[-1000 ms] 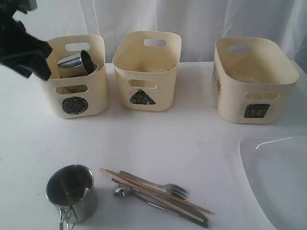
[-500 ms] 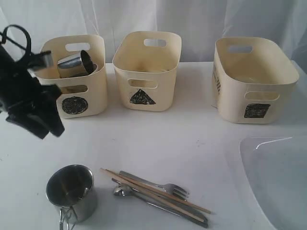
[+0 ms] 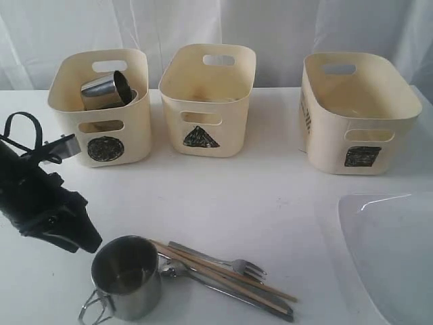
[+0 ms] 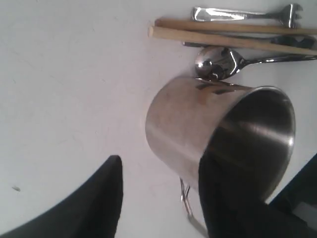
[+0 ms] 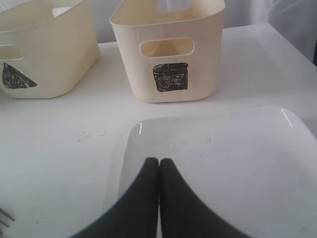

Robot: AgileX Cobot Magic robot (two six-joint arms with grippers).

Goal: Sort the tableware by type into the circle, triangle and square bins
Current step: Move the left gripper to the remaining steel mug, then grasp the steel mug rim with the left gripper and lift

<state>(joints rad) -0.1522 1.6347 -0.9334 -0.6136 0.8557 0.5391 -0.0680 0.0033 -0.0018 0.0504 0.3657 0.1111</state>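
Note:
A steel mug [image 3: 127, 284] stands at the table's front, touching the spoon [image 3: 174, 269], beside the wooden chopsticks [image 3: 230, 277], fork [image 3: 226, 261] and knife [image 3: 264, 308]. My left gripper [image 3: 91, 244] is low beside the mug's left, open. In the left wrist view the mug [image 4: 198, 129] lies just ahead of the left gripper [image 4: 161, 166], whose fingers are clear of its wire handle [image 4: 185, 198]. One finger [image 4: 233, 198] overlaps the rim. A second mug [image 3: 107, 89] lies in the circle bin [image 3: 101, 128]. My right gripper [image 5: 159, 161] is shut over the white plate [image 5: 223, 148].
The triangle bin [image 3: 206, 101] stands at the back middle and the square bin [image 3: 355, 115] at the back right. The plate [image 3: 392, 250] fills the front right corner. White curtain hangs behind the bins.
My left arm dropped from beside the circle bin to the table. The mug slid right against the cutlery, and its handle now points front left.

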